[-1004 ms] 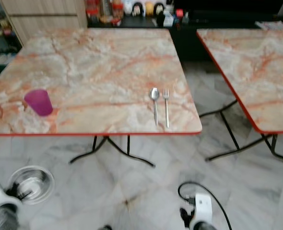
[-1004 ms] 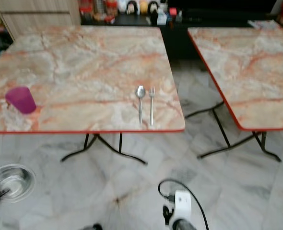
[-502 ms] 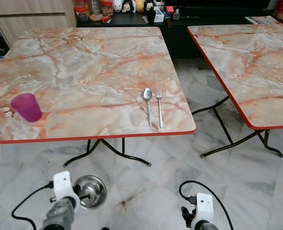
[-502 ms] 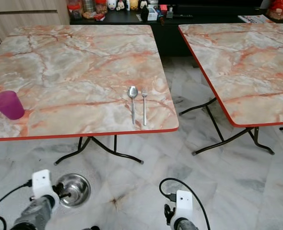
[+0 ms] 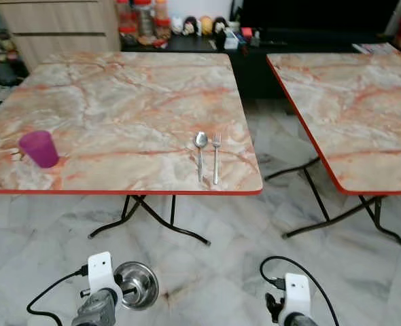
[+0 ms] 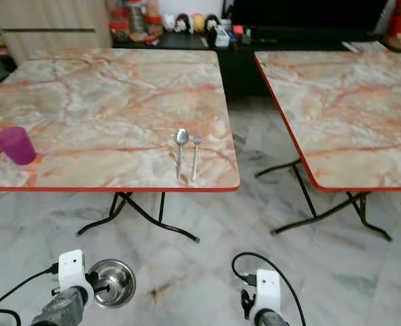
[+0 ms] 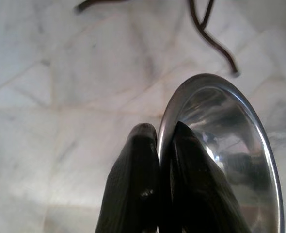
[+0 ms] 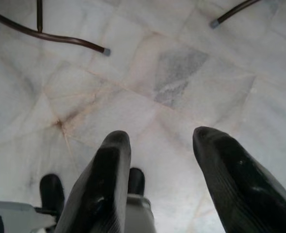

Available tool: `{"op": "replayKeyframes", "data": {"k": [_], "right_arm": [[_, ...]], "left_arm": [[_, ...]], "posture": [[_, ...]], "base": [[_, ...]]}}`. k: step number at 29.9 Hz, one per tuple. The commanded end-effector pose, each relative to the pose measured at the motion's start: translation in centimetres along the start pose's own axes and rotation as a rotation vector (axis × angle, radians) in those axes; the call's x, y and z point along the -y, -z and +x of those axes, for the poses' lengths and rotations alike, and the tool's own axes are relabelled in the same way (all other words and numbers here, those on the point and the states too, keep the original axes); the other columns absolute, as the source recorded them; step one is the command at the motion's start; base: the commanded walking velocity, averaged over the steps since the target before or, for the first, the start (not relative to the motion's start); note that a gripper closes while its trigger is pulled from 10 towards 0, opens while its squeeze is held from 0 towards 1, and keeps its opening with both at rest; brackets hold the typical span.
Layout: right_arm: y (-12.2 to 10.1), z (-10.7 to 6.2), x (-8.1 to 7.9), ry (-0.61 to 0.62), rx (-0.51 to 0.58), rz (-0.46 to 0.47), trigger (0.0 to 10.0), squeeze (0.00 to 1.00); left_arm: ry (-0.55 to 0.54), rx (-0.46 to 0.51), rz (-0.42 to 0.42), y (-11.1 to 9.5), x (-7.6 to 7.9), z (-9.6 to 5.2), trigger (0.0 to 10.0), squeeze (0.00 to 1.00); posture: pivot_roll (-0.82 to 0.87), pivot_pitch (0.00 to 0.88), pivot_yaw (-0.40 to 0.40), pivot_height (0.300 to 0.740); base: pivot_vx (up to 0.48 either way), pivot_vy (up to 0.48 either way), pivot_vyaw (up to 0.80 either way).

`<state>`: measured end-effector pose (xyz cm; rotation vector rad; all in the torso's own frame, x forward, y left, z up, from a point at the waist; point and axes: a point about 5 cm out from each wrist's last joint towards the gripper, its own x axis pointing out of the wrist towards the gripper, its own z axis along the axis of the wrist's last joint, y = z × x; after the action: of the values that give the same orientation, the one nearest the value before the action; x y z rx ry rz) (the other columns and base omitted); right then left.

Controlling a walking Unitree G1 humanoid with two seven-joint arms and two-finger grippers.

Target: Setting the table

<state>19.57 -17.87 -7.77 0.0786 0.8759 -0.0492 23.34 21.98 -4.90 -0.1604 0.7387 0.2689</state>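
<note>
Steel bowl (image 5: 136, 286) is carried lower and nearer than half second earlier, rim pinched by left gripper (image 7: 158, 145); right gripper (image 8: 162, 145) is held spread, empty. Marble table (image 5: 119, 95) is approached; bowl unplaced.

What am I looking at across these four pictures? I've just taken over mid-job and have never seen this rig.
It is a walking humanoid robot with two arms, each ending in a two-fingered black claw. The two wide pictures come from its head camera, looking down at two marble-patterned tables. The near table carries a purple cup at its left and a spoon and fork lying side by side near the front edge. The other two pictures look along each claw's fingers. The left claw is pinched on the rim of a steel bowl, held low over the floor in front of the table. The right claw is open, holds nothing and points at the tiled floor.
</note>
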Motion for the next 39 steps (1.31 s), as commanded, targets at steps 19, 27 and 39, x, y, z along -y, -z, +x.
{"op": "replayKeyframes", "data": {"k": [19, 27, 39], "right_arm": [[0.5, -0.2, 0.8, 0.023, -0.015, 0.006, 10.0, 0.00], [1.0, -0.3, 0.7, 0.022, -0.028, 0.013, 10.0, 0.00], [1.2, -0.3, 0.8, 0.038, -0.032, 0.062, 10.0, 0.00]], "left_arm": [[-0.004, -0.060, 0.029, 1.8, 0.0, -0.4, 10.0, 0.00], [0.003, -0.062, 0.023, 1.9, 0.3, -0.4, 10.0, 0.00], [0.012, -0.067, 0.038, 2.1, 0.2, -0.4, 10.0, 0.00]], "posture": [[0.01, 0.043, -0.033, 0.740], [0.01, 0.080, -0.037, 0.740], [0.00, 0.125, -0.034, 0.740]], "base": [[0.174, -0.398, 0.09], [0.327, -0.347, 0.00], [0.335, -0.340, 0.00]]}}
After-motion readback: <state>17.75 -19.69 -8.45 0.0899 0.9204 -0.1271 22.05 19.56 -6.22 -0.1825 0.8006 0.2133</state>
